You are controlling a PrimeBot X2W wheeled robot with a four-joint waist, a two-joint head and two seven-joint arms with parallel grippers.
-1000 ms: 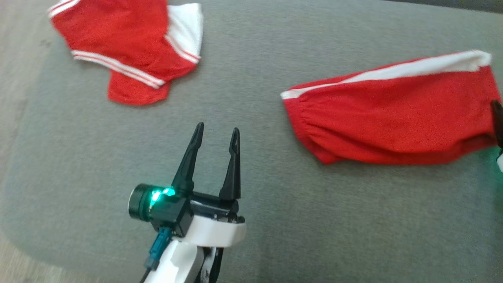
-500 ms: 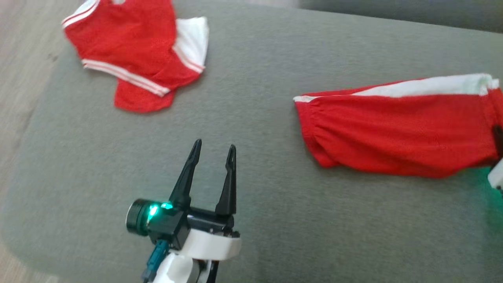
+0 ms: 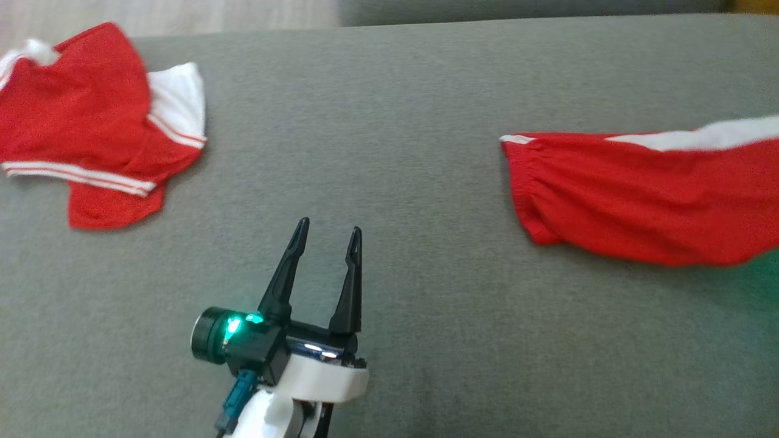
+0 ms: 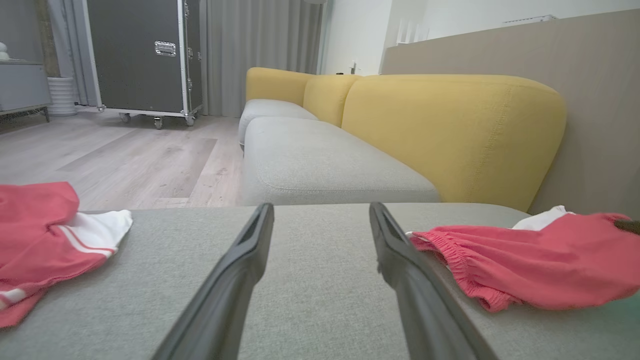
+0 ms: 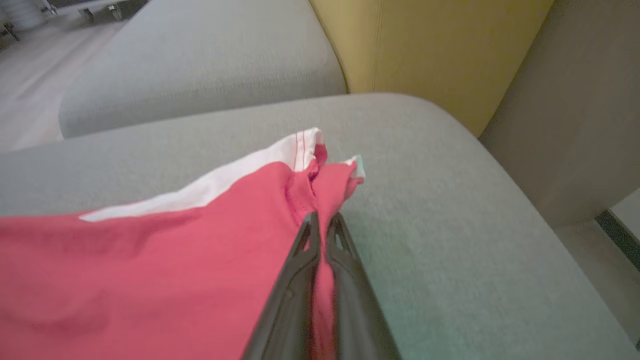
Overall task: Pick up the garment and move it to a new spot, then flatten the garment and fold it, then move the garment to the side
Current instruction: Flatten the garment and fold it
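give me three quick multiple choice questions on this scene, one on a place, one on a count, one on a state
1. In the head view, where do the red shorts lie relative to the left gripper?
A. to its right
B. to its left
C. between its fingers

2. How many red garments lie on the grey cushion?
A. one
B. two
C. three

3. What state is the right gripper in?
A. wide open
B. shut on the shorts' edge
C. shut on nothing

Answers:
1 A: the shorts lie apart from it, on the cushion's right side.
2 B: the shorts, plus a red-and-white shirt at the left.
3 B: the right wrist view shows red fabric pinched between its closed fingers.
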